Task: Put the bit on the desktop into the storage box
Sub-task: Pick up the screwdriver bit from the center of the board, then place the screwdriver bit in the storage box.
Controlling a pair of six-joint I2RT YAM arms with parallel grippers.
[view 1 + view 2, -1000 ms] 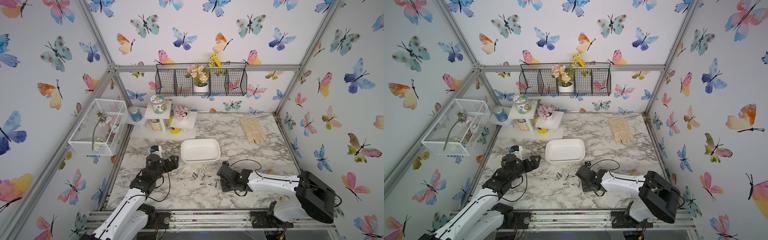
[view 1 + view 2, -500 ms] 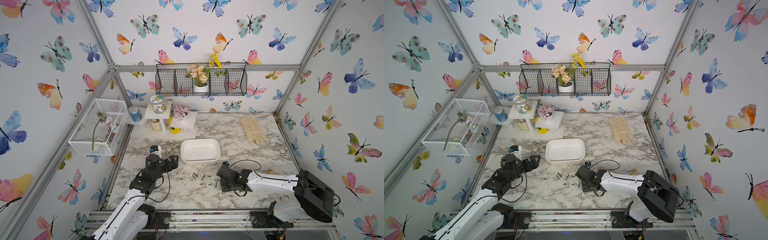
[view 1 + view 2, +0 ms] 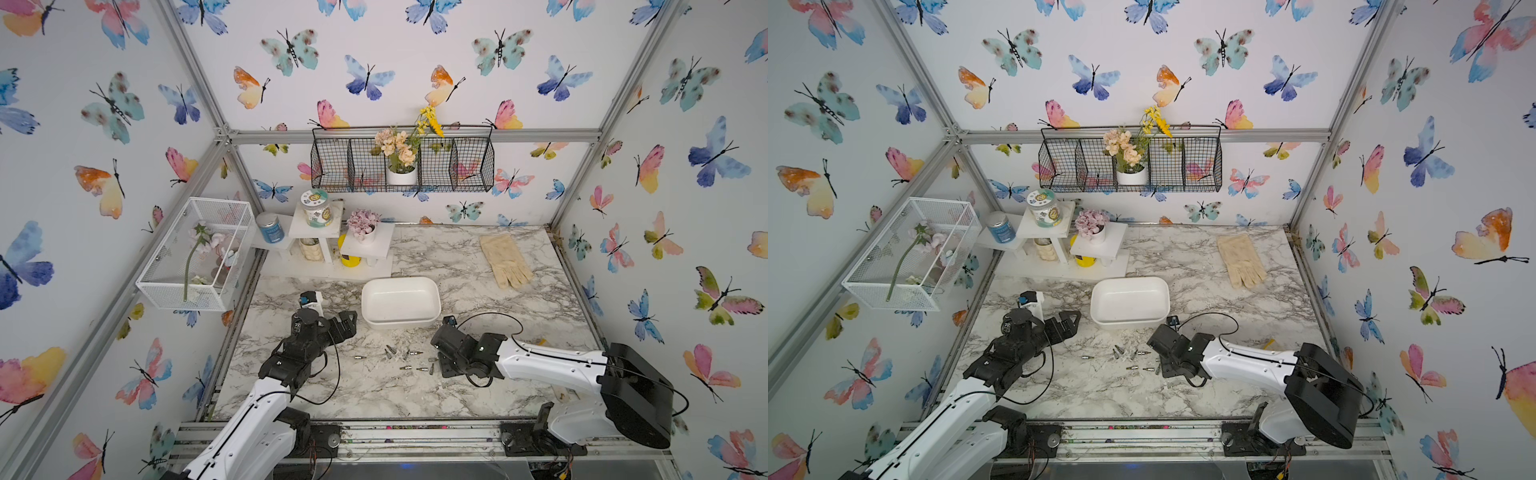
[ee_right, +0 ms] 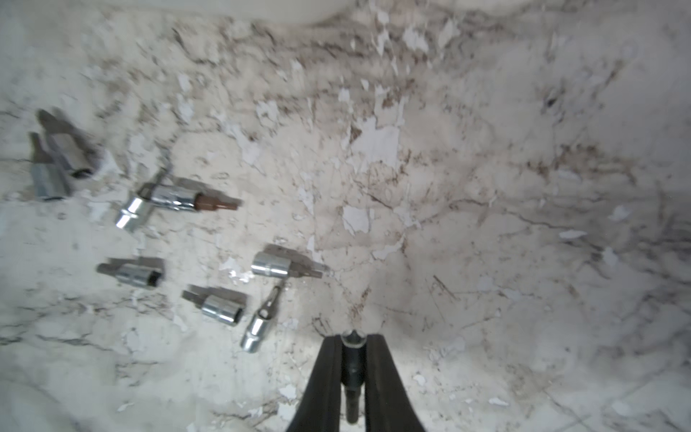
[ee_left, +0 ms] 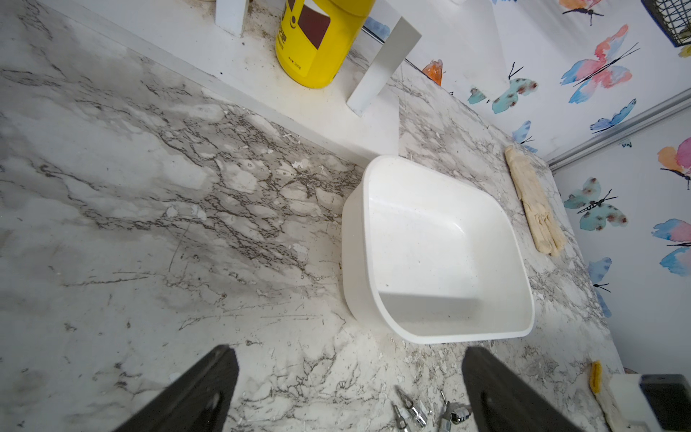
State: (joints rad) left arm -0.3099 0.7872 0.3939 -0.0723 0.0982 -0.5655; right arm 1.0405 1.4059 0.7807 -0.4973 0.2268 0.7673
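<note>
Right wrist: right claw (image 4: 353, 336) clamped on bit (image 4: 353, 374) lengthwise, tip inward; left claw (image 5: 347, 351) apart.

top views high overhead, sharing desktop (image 3: 374, 395), wrist views close above

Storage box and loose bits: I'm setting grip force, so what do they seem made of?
The shallow white rounded storage box looks like glossy plastic, possibly ceramic: smooth walls, soft highlights. The small bits look like chromed steel: mirror-bright sockets, duller brown-grey tips.
</note>
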